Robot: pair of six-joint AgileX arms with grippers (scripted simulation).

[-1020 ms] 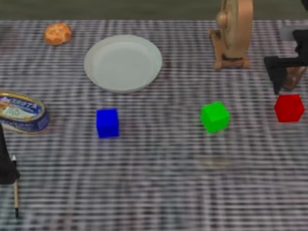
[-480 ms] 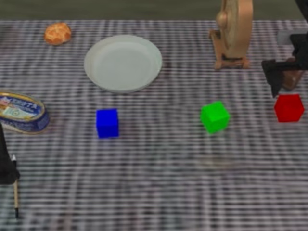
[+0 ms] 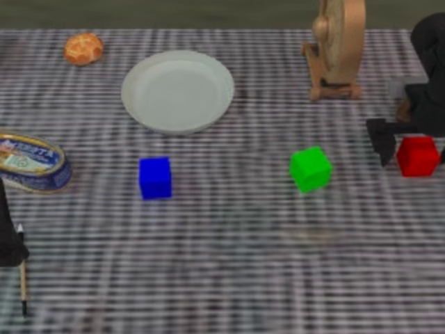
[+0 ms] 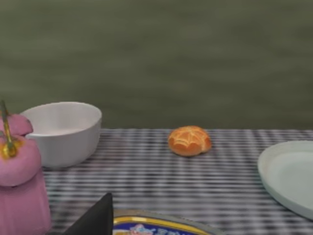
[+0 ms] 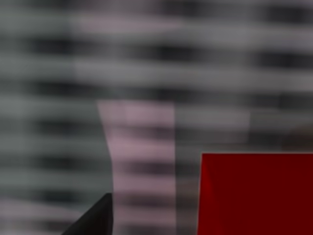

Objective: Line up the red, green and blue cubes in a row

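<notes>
Checked table across the whole top view; white plate in the upper left centre, wooden stand at upper right, tin at the left edge, bun in the upper left corner.

Left gripper parked at the lower left edge; cannot tell how its jaws stand.

Right gripper at the right edge, mid-height, jaws spread and straddling the red cube: one dark finger just left of it, the other apparently past the frame edge. In the right wrist view, red cube at lower right, one fingertip at lower left, a clear gap between.

Green cube right of centre, turned slightly; blue cube left of centre, well apart. Roughly level already, widely spaced.

Likely step: grasping red. Best done by centring over the cube, lowering until the fingers flank its flat sides, closing squarely, then lifting straight up before heading left toward green. Risk: an off-centre close nudging the cube off the right edge.
</notes>
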